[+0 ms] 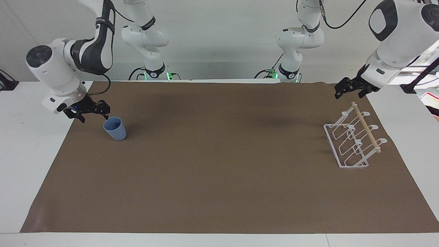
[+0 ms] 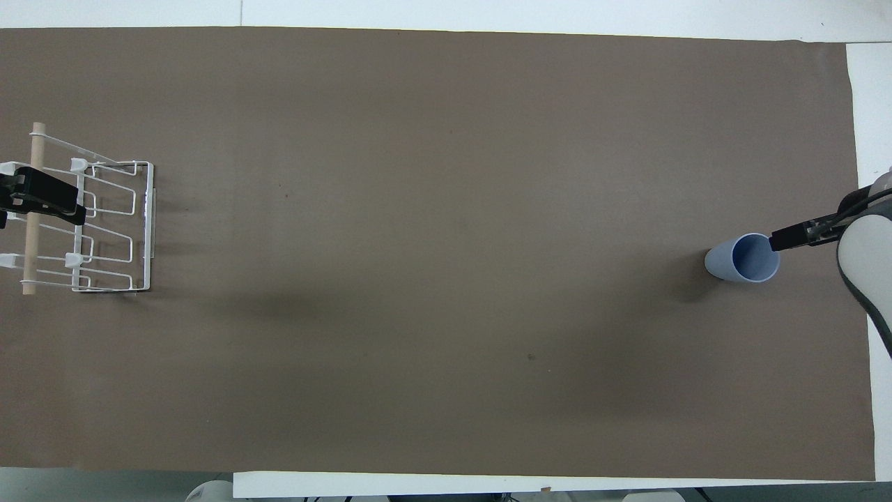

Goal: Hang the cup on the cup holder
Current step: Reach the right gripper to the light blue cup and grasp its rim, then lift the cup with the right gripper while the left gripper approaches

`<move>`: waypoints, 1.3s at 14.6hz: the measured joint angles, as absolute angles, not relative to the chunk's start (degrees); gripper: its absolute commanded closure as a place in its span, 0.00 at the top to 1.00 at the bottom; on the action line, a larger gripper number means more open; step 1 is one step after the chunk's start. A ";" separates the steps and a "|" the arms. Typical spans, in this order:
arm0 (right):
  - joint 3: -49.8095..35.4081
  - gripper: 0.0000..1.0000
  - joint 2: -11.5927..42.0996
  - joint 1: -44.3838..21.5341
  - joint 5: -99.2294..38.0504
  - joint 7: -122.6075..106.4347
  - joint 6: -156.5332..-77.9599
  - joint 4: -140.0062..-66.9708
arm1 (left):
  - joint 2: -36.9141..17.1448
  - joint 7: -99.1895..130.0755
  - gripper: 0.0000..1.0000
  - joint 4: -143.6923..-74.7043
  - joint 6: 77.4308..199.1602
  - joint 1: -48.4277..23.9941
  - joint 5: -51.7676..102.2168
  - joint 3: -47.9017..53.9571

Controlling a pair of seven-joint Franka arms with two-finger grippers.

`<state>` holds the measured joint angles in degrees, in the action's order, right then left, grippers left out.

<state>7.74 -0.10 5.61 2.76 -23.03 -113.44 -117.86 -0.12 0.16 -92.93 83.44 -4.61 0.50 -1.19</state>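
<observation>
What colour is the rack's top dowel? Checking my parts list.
Light wood dowel, clearest in the facing view.

One light blue cup (image 1: 115, 128) (image 2: 742, 258) stands on one brown mat (image 1: 219, 164) (image 2: 432, 279) covering one white table (image 1: 24, 144) (image 2: 867, 125). One white wire rack (image 1: 353, 140) (image 2: 90, 226) with one wooden dowel (image 1: 366, 127) (image 2: 31, 230) also sits there. Two robot arms are present, each with one gripper: right gripper (image 1: 92, 114) (image 2: 780, 242), left gripper (image 1: 348, 90) (image 2: 42, 195).

Both arms: glossy white rounded shells, dark grey joint panels, black cables along upper links. Grippers black. Green lights glow at both bases.
</observation>
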 measured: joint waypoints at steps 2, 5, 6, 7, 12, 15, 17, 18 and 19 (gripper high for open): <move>7.79 0.93 0.76 5.71 2.75 -25.02 -116.15 -118.87 | -0.10 0.16 1.00 -93.19 83.43 -3.89 0.46 -1.20; 7.83 0.90 2.53 6.05 2.73 -26.00 -117.13 -119.35 | -0.05 0.15 1.00 -93.33 83.43 -3.49 0.46 -1.20; 7.83 0.88 2.99 6.10 2.72 -26.09 -117.72 -119.95 | -0.04 0.15 1.00 -93.33 83.43 -3.49 0.46 -1.20; 7.83 0.87 3.28 6.10 2.72 -26.14 -118.47 -120.78 | -0.04 0.15 1.00 -93.33 83.43 -3.49 0.46 -1.20; 7.85 0.51 4.09 6.41 2.71 -28.86 -121.80 -123.23 | 0.15 0.15 1.00 -93.84 83.33 -3.49 0.46 -1.20; 7.75 0.20 4.47 6.35 2.71 -29.22 -122.07 -123.30 | 0.75 0.15 1.00 -94.74 83.33 -3.49 0.46 -1.20; 7.69 0.01 4.47 6.34 2.71 -29.24 -122.07 -123.39 | 0.97 0.18 1.00 -94.95 83.33 -3.48 0.45 -1.20; 7.66 0.00 4.47 6.32 2.70 -29.25 -122.07 -123.45 | 1.00 0.53 1.00 -94.97 83.33 -3.48 0.45 -1.20; 7.60 0.00 4.43 6.31 2.64 -29.27 -121.99 -123.46 | 1.01 1.59 1.00 -95.05 83.32 -3.47 0.45 -1.20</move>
